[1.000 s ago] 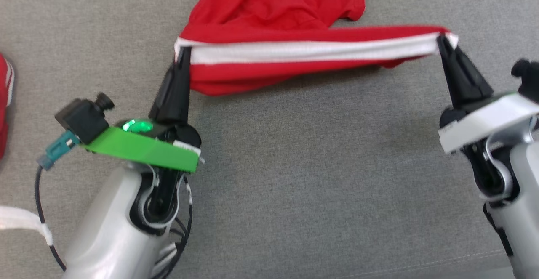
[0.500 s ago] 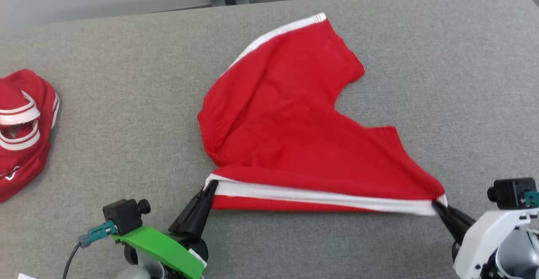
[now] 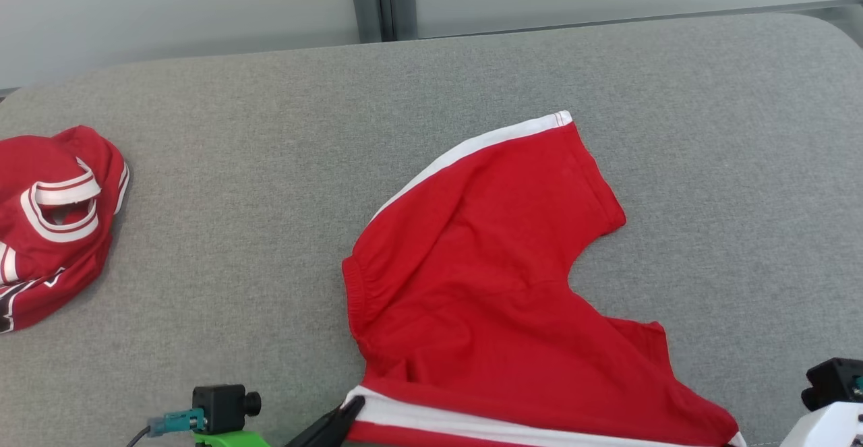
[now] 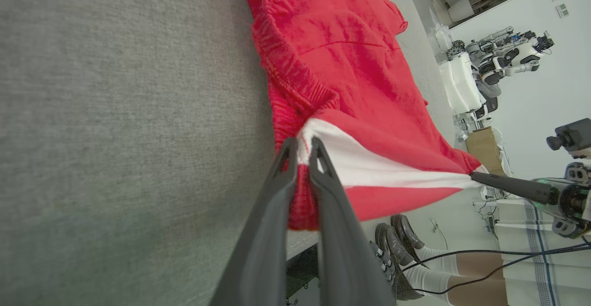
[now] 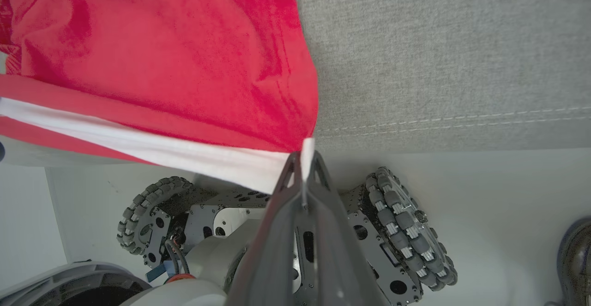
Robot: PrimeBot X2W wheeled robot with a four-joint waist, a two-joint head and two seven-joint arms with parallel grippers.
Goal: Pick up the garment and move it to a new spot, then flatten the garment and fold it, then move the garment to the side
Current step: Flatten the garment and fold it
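The garment point(image 3: 485, 285) is a pair of red shorts with a white side stripe, lying spread on the grey cushioned surface point(image 3: 270, 184). Its near striped edge is stretched taut between both grippers at the surface's front edge. My left gripper point(image 3: 352, 405) is shut on the stripe's left end, where the fabric bunches between the fingertips in the left wrist view point(image 4: 302, 147). My right gripper point(image 5: 303, 158) is shut on the stripe's other corner, just past the front seam of the surface. The right gripper point(image 4: 480, 177) also shows holding that far corner.
A second red garment with white trim point(image 3: 54, 224) lies crumpled at the far left. A pale wall and a grey post point(image 3: 381, 2) stand behind the surface. Beyond the front edge are my wheeled base point(image 5: 401, 223) and a person's dark shoes point(image 4: 397, 246).
The head camera has tilted up. Both grippers, still shut, have drawn the striped edge back to the front edge, and the shorts now trail out flatter on the surface.
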